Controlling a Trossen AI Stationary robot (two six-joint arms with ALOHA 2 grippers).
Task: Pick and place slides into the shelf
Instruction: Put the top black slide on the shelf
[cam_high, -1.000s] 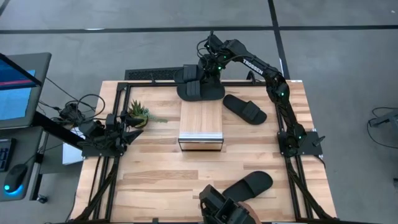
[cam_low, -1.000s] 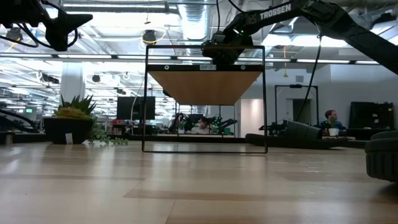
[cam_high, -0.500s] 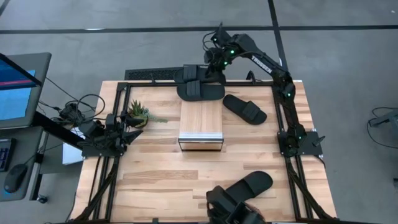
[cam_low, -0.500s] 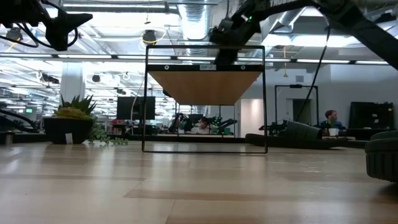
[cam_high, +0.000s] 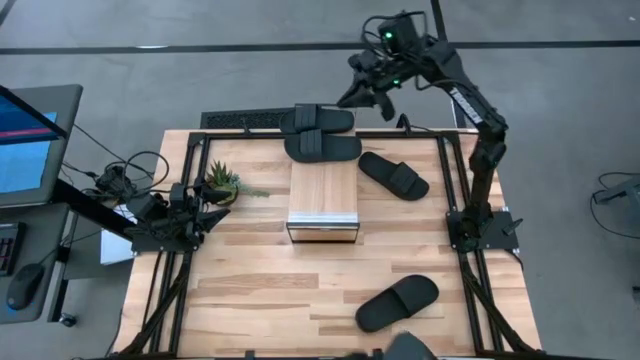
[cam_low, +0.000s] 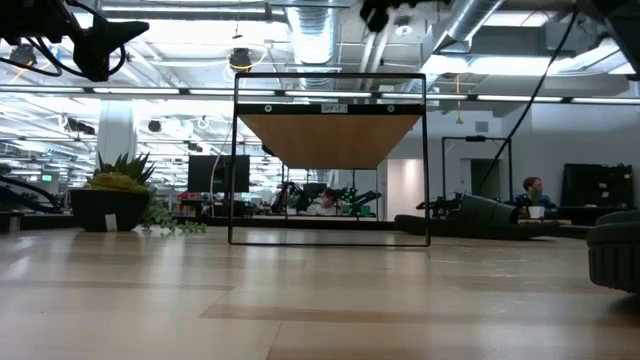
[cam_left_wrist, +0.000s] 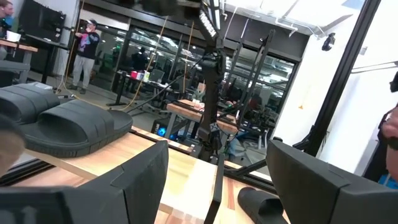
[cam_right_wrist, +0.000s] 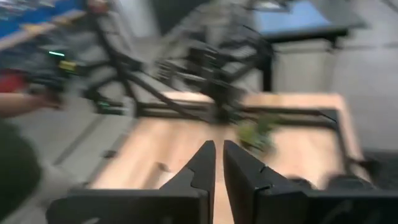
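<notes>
Right claw (cam_high: 362, 92): hanging high past the far worktop (cam_high: 250, 290) edge, fingers almost together, holding nothing.
Near the claw: two slides (cam_high: 318, 133) lying side by side just below it, on the back of the shelf (cam_high: 323, 197) top.
Farther: one slide (cam_high: 393, 175) beside the shelf, one slide (cam_high: 397, 302) near the front.
Progress: two slides on the shelf top; the other two are still waiting.
Left claw (cam_left_wrist: 214, 186): resting wide at the left edge.

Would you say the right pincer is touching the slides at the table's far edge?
Apart. In the high view, the right pincer is beyond the table's far edge, with bare floor showing between it and the two slides.
</notes>
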